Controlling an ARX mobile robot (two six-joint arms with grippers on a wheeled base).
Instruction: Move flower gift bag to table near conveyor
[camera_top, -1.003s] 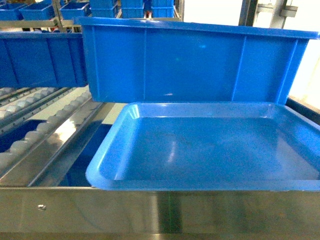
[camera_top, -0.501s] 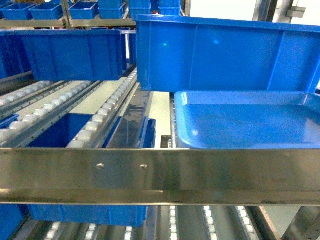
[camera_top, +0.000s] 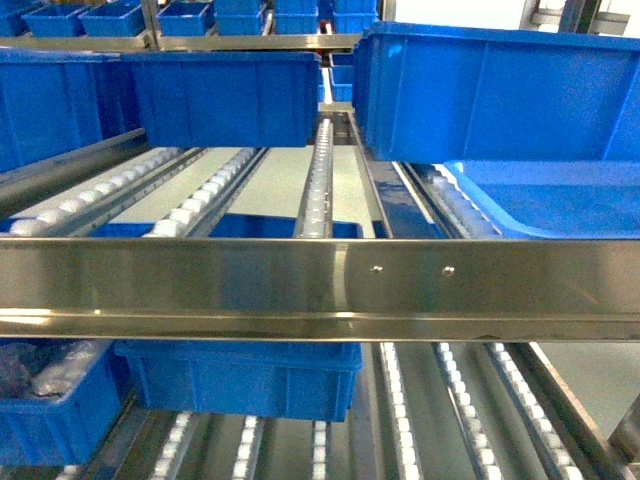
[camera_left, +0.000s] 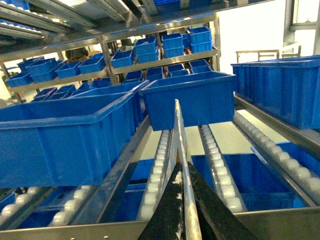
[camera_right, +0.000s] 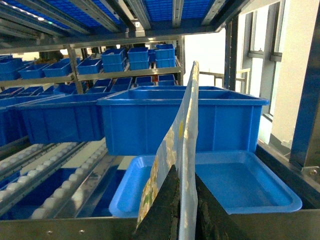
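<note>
Leftward now: blue tray (camera_top: 560, 200) slid right; both pincers clenched on bag (camera_right: 182, 150) edges, conveyor (camera_top: 320, 290) ahead.

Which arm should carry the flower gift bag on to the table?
Right, probably: the right end effector is shut on the flower gift bag. The left end effector pinches only a thin pale edge, print unseen.

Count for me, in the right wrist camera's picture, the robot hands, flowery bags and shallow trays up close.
Black right hand: 1
Flower-printed flat gift bag: 1
Shallow blue plastic tray: 1
Total: 3
</note>
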